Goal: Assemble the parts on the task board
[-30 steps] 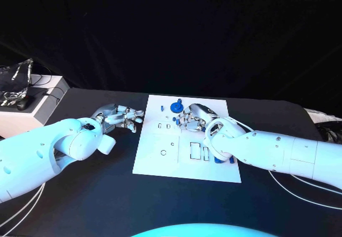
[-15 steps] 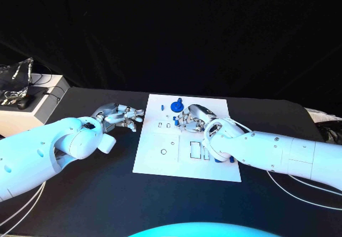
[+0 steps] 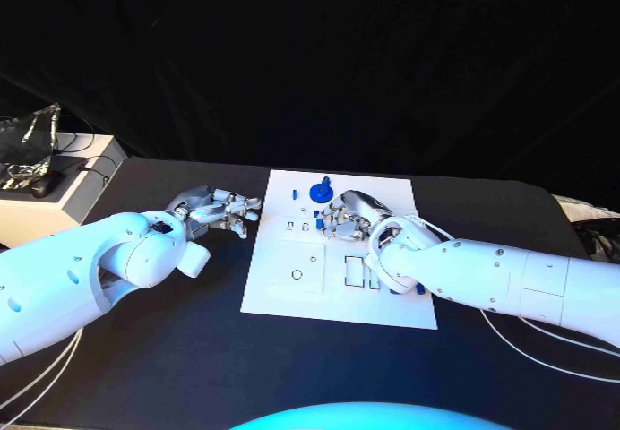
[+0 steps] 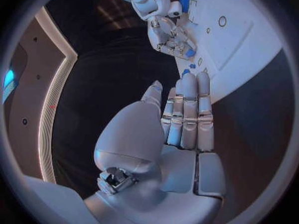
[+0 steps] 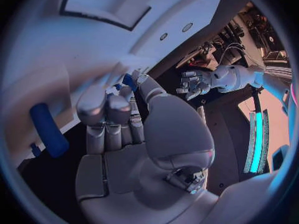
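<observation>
Head view: the right hand (image 3: 347, 215) is curled over a small blue part on the task board (image 3: 291, 296), near its far end; the left hand (image 3: 217, 211) hovers over the desk (image 3: 181, 358) beside the board, fingers spread, grasping nothing.

Left wrist view: blue shows between the right hand's fingers (image 4: 167, 41).

Right wrist view: the blue part (image 5: 129, 80) is pinched at the fingertips. Best to keep it upright and seat it slowly.

place: robotics lab | cues: black-draped backdrop (image 3: 388, 81); black table (image 3: 193, 358); white side cabinet (image 3: 58, 193) with cables
</observation>
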You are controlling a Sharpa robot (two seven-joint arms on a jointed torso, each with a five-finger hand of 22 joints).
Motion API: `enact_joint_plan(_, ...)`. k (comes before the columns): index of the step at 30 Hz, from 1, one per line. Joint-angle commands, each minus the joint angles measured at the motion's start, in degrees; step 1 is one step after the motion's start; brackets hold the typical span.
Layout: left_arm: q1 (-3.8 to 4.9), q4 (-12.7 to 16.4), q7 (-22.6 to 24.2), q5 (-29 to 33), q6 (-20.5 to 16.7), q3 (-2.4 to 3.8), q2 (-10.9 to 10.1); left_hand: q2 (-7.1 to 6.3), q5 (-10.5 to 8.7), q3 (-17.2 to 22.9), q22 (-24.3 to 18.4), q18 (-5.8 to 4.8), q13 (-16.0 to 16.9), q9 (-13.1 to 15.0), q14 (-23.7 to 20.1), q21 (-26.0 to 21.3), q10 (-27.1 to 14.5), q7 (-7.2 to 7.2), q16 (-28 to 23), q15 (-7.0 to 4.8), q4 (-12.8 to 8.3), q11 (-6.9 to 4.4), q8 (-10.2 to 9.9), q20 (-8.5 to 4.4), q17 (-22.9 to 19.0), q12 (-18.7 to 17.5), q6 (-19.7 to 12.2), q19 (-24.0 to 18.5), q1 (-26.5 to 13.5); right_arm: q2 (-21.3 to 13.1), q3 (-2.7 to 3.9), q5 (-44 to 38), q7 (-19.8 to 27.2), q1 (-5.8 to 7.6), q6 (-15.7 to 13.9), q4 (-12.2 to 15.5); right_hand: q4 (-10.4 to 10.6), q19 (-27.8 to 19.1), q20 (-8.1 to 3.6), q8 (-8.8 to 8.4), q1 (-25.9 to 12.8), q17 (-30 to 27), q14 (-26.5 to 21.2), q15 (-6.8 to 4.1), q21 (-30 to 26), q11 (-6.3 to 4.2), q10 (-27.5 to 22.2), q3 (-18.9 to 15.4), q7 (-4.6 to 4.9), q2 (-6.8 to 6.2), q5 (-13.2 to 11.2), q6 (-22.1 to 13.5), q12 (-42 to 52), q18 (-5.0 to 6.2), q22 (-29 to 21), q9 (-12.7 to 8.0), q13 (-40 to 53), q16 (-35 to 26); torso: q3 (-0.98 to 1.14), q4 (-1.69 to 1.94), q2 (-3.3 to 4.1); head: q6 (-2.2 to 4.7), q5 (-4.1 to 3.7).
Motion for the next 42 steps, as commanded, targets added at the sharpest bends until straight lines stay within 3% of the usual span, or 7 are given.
enact_joint_plan(1,-0.01,0.07,0.17,0.21,0.78,0.03,0.05,0.14,0.13,-0.25,0.02,0.38,-0.07,0.02,-0.39,-0.18,-0.50,-0.05,-0.23,0.20,-0.07,0.09,-0.17,0.12,0.08,0.08,-0.39,0.00,0.33,0.11,0.00,0.58,0.46,-0.06,1.37,-0.38,0.26,3.30,-0.59,-0.21,-0.35,0.15,0.04,-0.39,0.24,0.01,-0.15,-0.07,-0.09,-0.08,-0.27,-0.07,0.28,-0.69,6.31,0.09,0.10,0.44,-0.01,0.04,0.02,-0.08,0.02)
enact_joint_plan(23,-0.03,-0.05,0.10,0.21,0.79,0.03,0.05,0.14,0.13,-0.25,0.02,0.38,-0.07,0.02,-0.39,-0.18,-0.50,-0.05,-0.23,0.20,-0.07,0.09,-0.17,0.12,0.08,0.08,-0.39,0.00,0.33,-0.25,0.00,0.29,-0.47,-0.08,2.94,-0.82,0.38,3.21,-0.57,-0.22,-0.30,0.30,-0.01,-0.37,0.71,0.04,-0.07,-0.23,-0.04,-0.09,-0.30,-0.16,0.23,-0.74,6.37,0.08,0.23,0.50,-0.02,-0.01,-0.03,-0.23,0.06)
enact_joint_plan(42,-0.05,-0.16,-0.14,0.21,0.98,0.03,0.02,0.12,0.13,-0.35,0.11,0.39,-0.08,0.02,-0.43,-0.31,-0.54,-0.02,-0.26,0.23,0.01,0.13,-0.16,0.14,0.09,0.05,-0.47,0.04,0.31,-0.62,0.00,0.19,0.48,-0.09,0.88,0.46,0.64,3.02,-0.44,-0.24,-0.20,0.69,-0.03,-0.24,1.35,0.19,0.04,-0.97,0.25,-0.61,-0.28,-1.38,0.07,-0.75,6.44,0.07,0.39,0.48,0.01,0.01,-0.01,-0.31,0.13)
